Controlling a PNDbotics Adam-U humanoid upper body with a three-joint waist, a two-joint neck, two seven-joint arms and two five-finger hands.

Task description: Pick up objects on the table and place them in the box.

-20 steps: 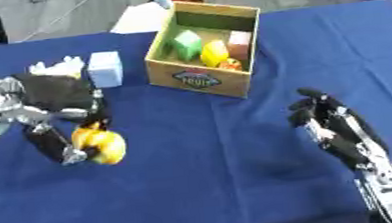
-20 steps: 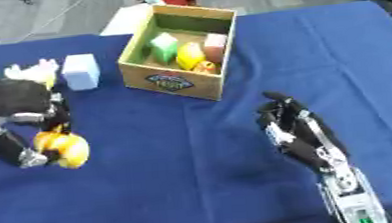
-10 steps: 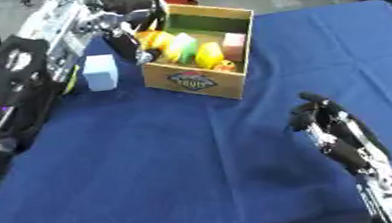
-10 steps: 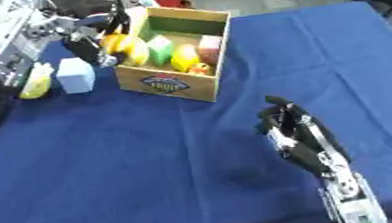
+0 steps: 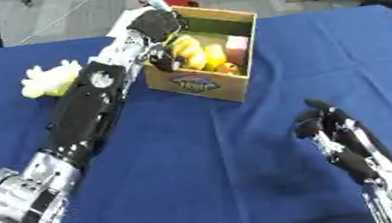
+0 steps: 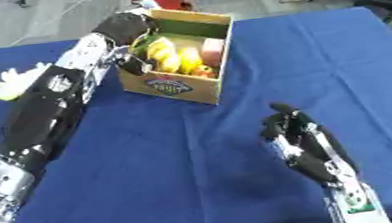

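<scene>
One robot hand [image 5: 160,27] over box [image 5: 199,84].

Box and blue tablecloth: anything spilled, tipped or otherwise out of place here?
Nothing stands out. The cardboard box sits upright, the left hand over its near-left corner; a pale yellow-white object lies on the blue cloth; the right hand rests idle.

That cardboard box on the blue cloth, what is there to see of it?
The box looks like plain brown cardboard, open at the top, with an oval printed label on its near side. It stands upright on the blue tablecloth toward the far side, turned at an angle. Inside lie yellow pieces, something pink and some green at the back. The robot's left hand reaches over its left rim, fingers level above the box beside the yellow pieces. A pale yellow object lies on the cloth to its left.
</scene>
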